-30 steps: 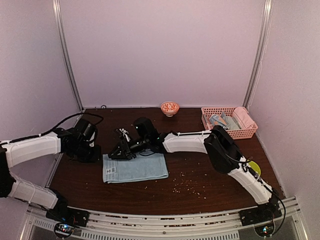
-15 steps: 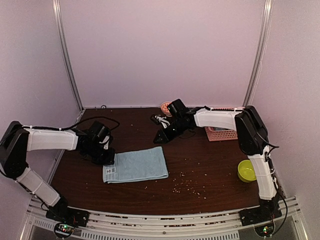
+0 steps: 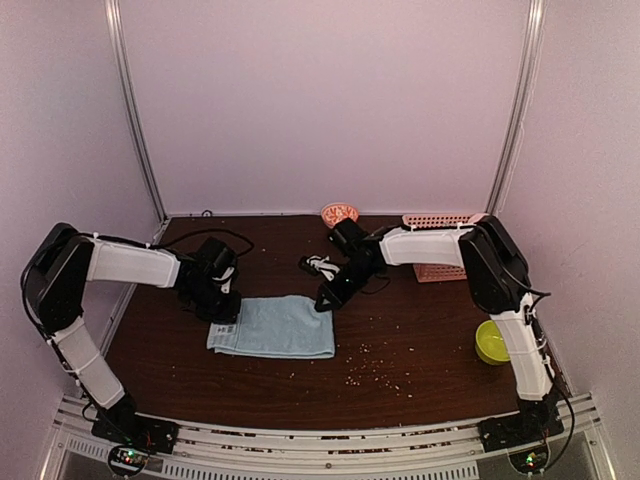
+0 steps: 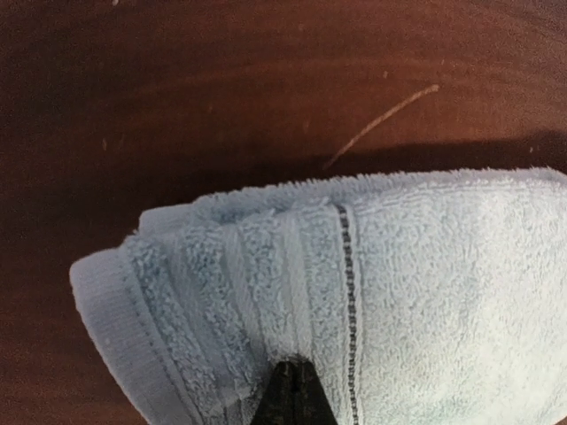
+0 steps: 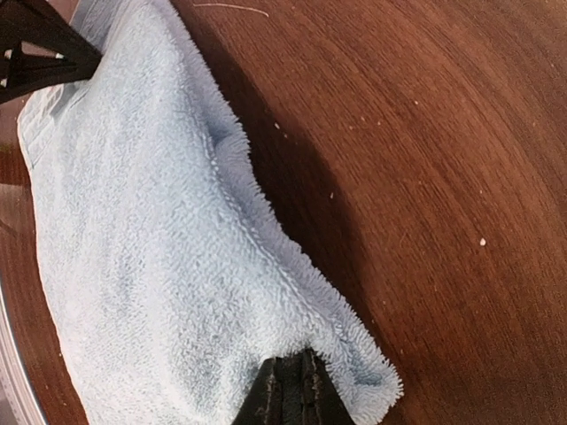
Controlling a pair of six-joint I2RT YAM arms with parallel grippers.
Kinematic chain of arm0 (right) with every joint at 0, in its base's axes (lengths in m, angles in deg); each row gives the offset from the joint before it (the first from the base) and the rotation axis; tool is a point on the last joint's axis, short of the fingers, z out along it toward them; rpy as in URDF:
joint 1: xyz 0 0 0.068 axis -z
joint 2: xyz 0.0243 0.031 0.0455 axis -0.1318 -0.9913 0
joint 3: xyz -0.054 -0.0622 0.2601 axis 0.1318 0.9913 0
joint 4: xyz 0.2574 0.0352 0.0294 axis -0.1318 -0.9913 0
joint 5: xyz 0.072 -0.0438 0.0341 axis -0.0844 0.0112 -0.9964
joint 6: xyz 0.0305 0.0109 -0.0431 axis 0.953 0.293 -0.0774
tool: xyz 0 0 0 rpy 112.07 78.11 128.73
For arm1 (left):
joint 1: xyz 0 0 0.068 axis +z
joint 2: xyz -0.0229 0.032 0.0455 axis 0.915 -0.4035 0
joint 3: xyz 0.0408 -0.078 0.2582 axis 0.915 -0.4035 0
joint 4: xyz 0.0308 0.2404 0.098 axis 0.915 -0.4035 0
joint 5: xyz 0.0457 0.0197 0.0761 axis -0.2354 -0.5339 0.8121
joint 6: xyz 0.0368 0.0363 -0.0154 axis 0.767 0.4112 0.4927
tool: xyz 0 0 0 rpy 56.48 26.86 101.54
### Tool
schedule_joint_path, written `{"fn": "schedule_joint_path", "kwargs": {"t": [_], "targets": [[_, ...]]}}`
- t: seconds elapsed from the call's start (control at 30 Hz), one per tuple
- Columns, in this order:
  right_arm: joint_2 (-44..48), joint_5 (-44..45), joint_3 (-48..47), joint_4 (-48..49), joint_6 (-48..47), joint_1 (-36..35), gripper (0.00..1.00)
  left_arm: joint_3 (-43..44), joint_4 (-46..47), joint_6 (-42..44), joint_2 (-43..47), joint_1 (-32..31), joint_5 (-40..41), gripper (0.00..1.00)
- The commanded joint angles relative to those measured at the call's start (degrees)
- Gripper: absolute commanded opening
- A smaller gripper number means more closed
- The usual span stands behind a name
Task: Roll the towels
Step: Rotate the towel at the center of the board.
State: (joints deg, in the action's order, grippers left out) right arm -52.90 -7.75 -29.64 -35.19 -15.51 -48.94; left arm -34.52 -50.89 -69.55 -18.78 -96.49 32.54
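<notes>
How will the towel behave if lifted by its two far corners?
Probably floppy: the towel bunches and folds where the left gripper pinches it. Likely light, as it lies thin and flat. Its fuzzy pile should grip rather than slip in the right gripper.

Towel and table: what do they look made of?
The towel looks like cotton terry, light blue, matte: looped fuzzy pile, a flat woven band and hem near one end. The table is dark reddish-brown wood or wood-look laminate with a slight sheen; grain lines show, can't tell which.
</notes>
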Motion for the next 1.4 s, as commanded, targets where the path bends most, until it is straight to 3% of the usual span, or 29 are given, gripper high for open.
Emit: {"fn": "schedule_joint_path", "kwargs": {"t": [0.0,0.2,0.3,0.37,0.43,0.6,0.7,0.83,0.97,1.2,1.37], "targets": [[3.35,6.23,6.76,-6.57,-2.22,0.75,0.08,6.62,0.53,4.7,-7.31,0.12,4.05,0.0],[11.78,-0.23,21.54,-7.25,-2.91,-0.64,0.09,27.76,-3.16,11.25,-21.87,0.24,6.5,0.0],[13.92,-13.18,21.72,-12.19,-7.99,-1.26,0.11,35.66,-2.8,14.75,-24.18,0.03,2.24,0.0],[14.89,-16.17,20.23,-14.98,-9.99,-1.0,0.12,37.75,-2.5,16.18,-22.83,-0.8,1.21,0.0],[16.79,-16.75,19.95,-15.09,-10.69,0.14,0.14,36.99,-1.2,18.53,-19.36,-2.01,0.15,0.04],[19.18,-21.35,18.05,-17.97,-13.49,7.19,0.18,23.62,6.18,25.55,-6.01,-8.31,-8.23,0.21],[20.04,-21.17,17.05,-17.81,-14.17,11.84,0.18,16.99,7.62,26.91,-1.33,-14.18,-9.92,0.26],[21.14,-16.15,15.96,-13.8,-11.84,15.14,0.18,13.0,6.57,21.42,-1.73,-17.8,-8.43,0.23],[23.61,-11.15,17.12,-8.58,-9.89,15.33,0.17,11.26,5.38,13.58,-2.96,-17.12,1.65,0.21],[26.03,-11.53,21.74,-3.13,-7.44,15.3,0.17,20.85,4.14,12.21,-10.0,-10.25,5.21,0.17],[29.94,-5.26,21.31,-1.27,-7.28,15.52,0.18,31.89,-0.2,14.39,-20.89,-8.52,6.62,0.06]]}}
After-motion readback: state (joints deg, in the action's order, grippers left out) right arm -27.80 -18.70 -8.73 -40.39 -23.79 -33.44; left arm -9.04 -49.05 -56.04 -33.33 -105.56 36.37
